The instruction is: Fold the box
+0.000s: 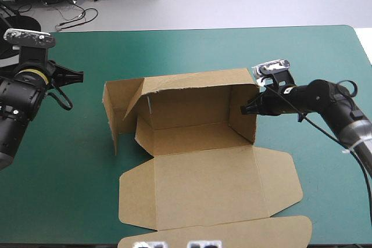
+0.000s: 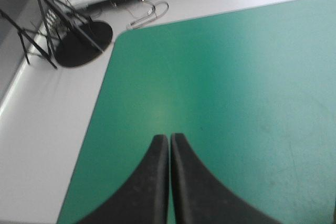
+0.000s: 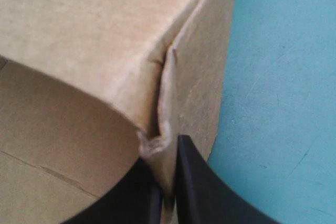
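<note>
The brown box (image 1: 197, 126) stands mid-table with its back and side walls raised and its lid (image 1: 209, 187) lying flat toward the near edge. My right gripper (image 1: 249, 110) is at the top of the right wall, shut on the box; its fingers pinch the wall's doubled edge (image 3: 167, 145). The left side wall (image 1: 113, 105) stands loosely, angled outward. My left gripper (image 2: 169, 145) is shut and holds nothing, hovering over bare teal-green cover near the table's far left corner, well away from the box.
A further brown flap (image 1: 232, 235) lies at the near edge of the table. The table's far left corner and edge (image 2: 113, 45) lie ahead of the left gripper. Bare teal-green cover (image 1: 325, 56) stretches to the right of the box.
</note>
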Robot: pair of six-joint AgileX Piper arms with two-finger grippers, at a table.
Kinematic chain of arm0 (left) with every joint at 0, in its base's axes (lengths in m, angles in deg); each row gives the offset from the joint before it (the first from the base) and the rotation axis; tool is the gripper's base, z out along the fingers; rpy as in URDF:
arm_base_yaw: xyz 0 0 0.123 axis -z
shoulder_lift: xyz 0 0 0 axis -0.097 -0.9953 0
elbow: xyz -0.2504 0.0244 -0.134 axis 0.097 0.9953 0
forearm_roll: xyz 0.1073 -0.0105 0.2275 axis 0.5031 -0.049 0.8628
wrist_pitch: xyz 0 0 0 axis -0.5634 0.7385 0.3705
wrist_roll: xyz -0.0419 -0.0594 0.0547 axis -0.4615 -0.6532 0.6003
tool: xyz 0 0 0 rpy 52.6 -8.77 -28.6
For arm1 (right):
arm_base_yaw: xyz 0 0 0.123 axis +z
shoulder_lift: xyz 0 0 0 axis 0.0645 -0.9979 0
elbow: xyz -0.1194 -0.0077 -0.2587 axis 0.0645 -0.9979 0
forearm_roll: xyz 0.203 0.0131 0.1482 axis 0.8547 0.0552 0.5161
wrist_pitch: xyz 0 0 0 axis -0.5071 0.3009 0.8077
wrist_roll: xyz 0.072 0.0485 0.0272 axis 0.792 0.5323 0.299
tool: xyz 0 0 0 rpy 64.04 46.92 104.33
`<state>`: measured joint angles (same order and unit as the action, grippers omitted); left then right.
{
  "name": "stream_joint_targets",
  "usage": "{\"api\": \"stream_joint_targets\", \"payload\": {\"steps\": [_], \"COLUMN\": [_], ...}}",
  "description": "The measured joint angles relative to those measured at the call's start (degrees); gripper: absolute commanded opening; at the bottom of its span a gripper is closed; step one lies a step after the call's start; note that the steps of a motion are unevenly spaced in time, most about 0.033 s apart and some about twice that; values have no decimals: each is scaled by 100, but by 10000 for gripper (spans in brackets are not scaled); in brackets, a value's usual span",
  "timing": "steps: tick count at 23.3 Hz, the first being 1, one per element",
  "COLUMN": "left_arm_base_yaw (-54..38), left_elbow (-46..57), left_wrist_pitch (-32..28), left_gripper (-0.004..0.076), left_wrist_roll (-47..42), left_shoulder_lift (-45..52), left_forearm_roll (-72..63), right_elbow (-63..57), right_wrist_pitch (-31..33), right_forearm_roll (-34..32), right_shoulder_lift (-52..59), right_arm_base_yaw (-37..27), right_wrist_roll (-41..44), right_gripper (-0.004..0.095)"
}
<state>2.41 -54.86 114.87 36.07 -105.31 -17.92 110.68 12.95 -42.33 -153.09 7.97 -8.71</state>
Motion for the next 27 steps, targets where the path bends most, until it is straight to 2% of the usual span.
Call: {"api": "stream_joint_targets", "payload": {"steps": [1, 4, 6, 9, 11, 20, 27], "left_arm_base_yaw": [-385, -769, -857, -860, -860, -860, -860], "left_elbow": [0, 0, 0, 0, 0, 0, 0], "left_wrist_pitch": [144, 432, 655, 806, 861, 1083, 1148], "left_gripper": [-3, -3, -3, -3, -3, -3, -3], "left_wrist_roll": [424, 1062, 1249, 1327, 1327, 1469, 1470], "left_shoulder_lift": [0, 0, 0, 0, 0, 0, 0], "left_forearm_roll": [-656, -1462, -1654, -1701, -1706, -1718, -1718], "right_elbow": [433, 1345, 2088, 2468, 2609, 3880, 4983], "right_wrist_pitch": [351, 1020, 1151, 1188, 1348, 1687, 2459], "right_forearm_roll": [-440, -809, -988, -1143, -1206, -1349, -1670], "right_shoulder_lift": [-260, -911, -1611, -2248, -2688, -2717, -2469], "right_arm_base_yaw": [119, 152, 152, 159, 185, 192, 186], "right_wrist_roll": [617, 1296, 1589, 1723, 1737, 1663, 1719], "right_gripper": [0, 12, 89, 324, 427, 426, 426]}}
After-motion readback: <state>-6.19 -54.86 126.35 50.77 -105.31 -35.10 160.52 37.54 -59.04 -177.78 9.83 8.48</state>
